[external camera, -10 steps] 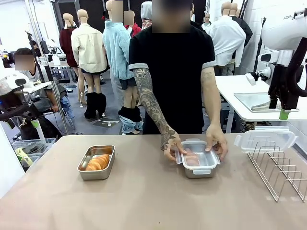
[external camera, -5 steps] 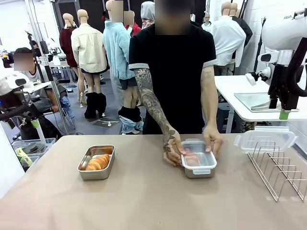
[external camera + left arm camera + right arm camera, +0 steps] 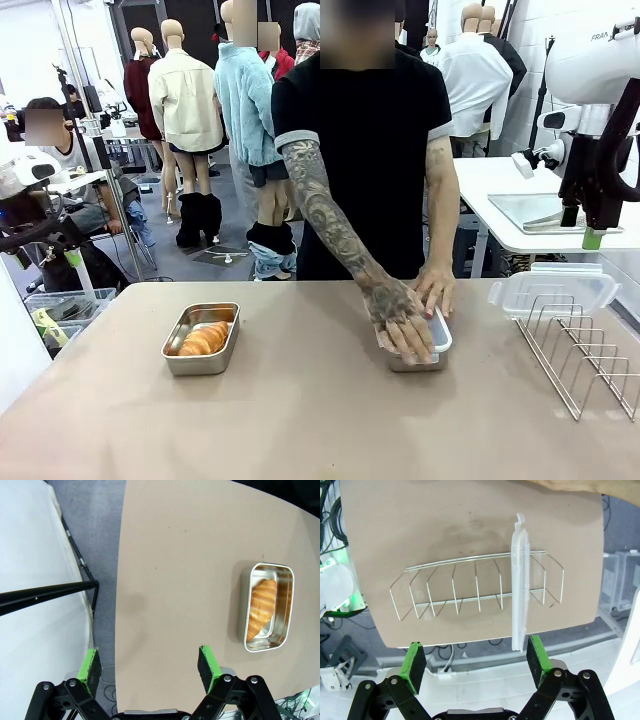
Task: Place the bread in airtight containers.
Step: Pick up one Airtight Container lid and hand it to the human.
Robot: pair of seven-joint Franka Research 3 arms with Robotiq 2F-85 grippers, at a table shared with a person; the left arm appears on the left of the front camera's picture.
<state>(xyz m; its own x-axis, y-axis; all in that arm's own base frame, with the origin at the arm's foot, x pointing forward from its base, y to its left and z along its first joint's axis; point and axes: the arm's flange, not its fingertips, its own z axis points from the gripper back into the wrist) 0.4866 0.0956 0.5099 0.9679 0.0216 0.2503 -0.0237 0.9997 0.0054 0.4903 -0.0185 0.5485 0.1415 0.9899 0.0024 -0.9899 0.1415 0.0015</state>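
Front view: a person stands at the far side of the table [image 3: 300, 420] and presses both hands on the lidded container [image 3: 436, 340]. One hand [image 3: 402, 318] lies flat on top of the lid; the other hand [image 3: 436, 287] rests at the container's far edge. What is inside that container is hidden under the hands. Well to the left of it sits the open container [image 3: 201, 339], with a croissant [image 3: 203, 340] lying in it. To the right of the lidded container stands a wire rack [image 3: 582, 350], and a clear lid [image 3: 553, 290] leans in the rack's far end.

Left wrist view: the left gripper [image 3: 149, 664] hangs above the table edge with its green-padded fingers spread wide and nothing between them. The open container [image 3: 268, 607] shows beyond it, the croissant [image 3: 261, 606] lying lengthwise inside.

Right wrist view: the right gripper [image 3: 476, 664] is likewise spread, holding nothing, looking down on the wire rack [image 3: 470, 587]. The clear lid [image 3: 520, 580] stands on edge in the rack's slots, near one end.
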